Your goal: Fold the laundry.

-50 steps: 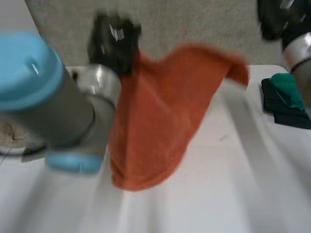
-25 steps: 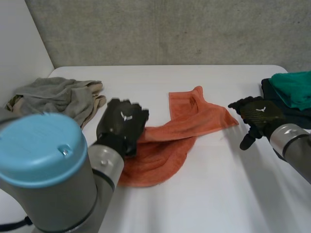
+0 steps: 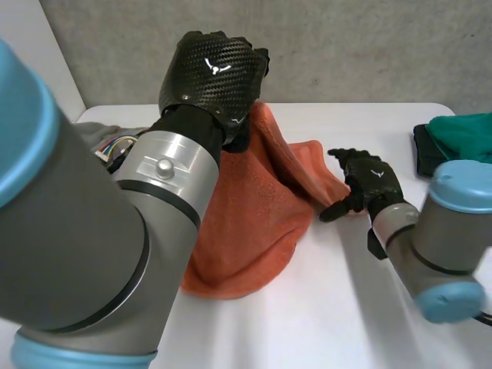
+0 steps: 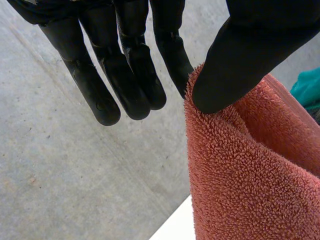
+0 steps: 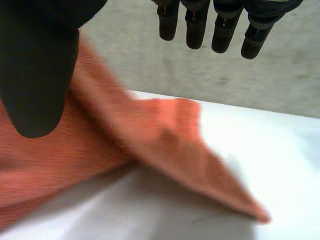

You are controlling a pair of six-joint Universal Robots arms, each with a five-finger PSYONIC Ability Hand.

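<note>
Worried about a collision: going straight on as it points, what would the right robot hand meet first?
Probably the orange towel, whose low corner lies just ahead of the right robot hand; depth is unclear.

Bare table [image 3: 338, 307] lies open in the lower middle of the frame and at upper right, between the right hand [image 3: 369, 184] and the green and dark stack [image 3: 453, 142]. The orange towel [image 3: 254, 215], pinched up by the left hand [image 3: 211, 73], curtains the centre. The left arm [image 3: 92, 231] blocks the left side.
</note>
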